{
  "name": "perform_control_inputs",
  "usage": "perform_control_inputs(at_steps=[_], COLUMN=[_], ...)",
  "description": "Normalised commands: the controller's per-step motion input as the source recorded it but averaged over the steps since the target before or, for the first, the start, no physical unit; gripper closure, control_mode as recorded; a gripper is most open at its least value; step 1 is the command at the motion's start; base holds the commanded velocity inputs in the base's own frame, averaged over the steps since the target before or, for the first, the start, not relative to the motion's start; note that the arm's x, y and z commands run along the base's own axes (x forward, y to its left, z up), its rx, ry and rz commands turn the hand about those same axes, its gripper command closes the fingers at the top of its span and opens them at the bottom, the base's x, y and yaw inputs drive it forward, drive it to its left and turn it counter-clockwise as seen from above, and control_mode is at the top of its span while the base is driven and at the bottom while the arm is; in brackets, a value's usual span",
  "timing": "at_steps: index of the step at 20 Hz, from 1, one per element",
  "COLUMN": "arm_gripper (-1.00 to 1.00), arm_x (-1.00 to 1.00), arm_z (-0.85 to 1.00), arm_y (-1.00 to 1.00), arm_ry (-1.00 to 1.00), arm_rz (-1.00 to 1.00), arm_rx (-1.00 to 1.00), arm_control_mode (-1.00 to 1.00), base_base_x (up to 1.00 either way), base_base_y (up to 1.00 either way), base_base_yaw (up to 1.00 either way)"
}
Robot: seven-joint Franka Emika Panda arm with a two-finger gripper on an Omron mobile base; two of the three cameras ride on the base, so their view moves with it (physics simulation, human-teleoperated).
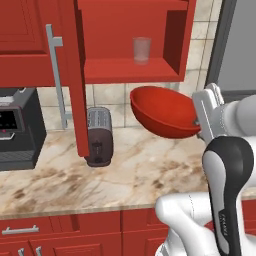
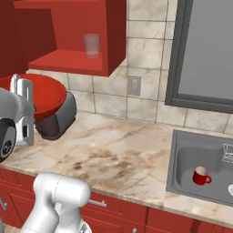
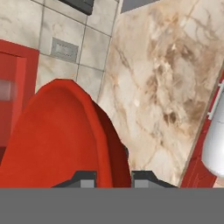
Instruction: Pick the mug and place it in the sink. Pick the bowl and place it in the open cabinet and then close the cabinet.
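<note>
Mug [image 2: 200, 175] duty looks done: it sits in the sink [image 2: 182, 168]. Bowl [image 1: 162, 111] work remains, since I judge it must go onto the shelf of the open cabinet [image 1: 131, 70], whose door is not yet closed. My gripper [image 3: 113, 176] is clamped on the bowl's rim, one finger either side, holding it tilted in the air just below the shelf, above the counter [image 1: 135, 165].

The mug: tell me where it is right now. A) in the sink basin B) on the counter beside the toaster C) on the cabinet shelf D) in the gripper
A: the right base view shows the mug standing inside the sink, while the gripper holds the bowl instead.
</note>
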Motion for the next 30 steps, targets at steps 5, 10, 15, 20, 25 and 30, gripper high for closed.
perform_control_inputs(at_steps=[5, 10, 15, 20, 25, 30], arm_gripper=[1.0, 1.0, 1.0, 1.0, 1.0, 1.0], arm_x=[0.03, 0.0, 0.18, 0.33, 0.19, 0.21], arm_z=[0.25, 0.27, 0.13, 0.11, 0.17, 0.19], arm_y=[0.0, -0.09, 0.0, 0.0, -0.12, -0.02], arm_ry=[-0.06, -0.09, -0.01, 0.0, -0.04, -0.06], arm_rz=[0.04, 0.05, 0.0, -0.03, 0.0, 0.0], arm_rx=[0.0, 0.0, -0.02, -0.01, 0.0, 0.0], arm_control_mode=[-1.0, -1.0, -1.0, -1.0, -1.0, -1.0], base_base_x=[0.0, 0.0, 0.0, 0.0, 0.0, 0.0], base_base_y=[0.0, 0.0, 0.0, 0.0, 0.0, 0.0], base_base_yaw=[0.0, 0.0, 0.0, 0.0, 0.0, 0.0])
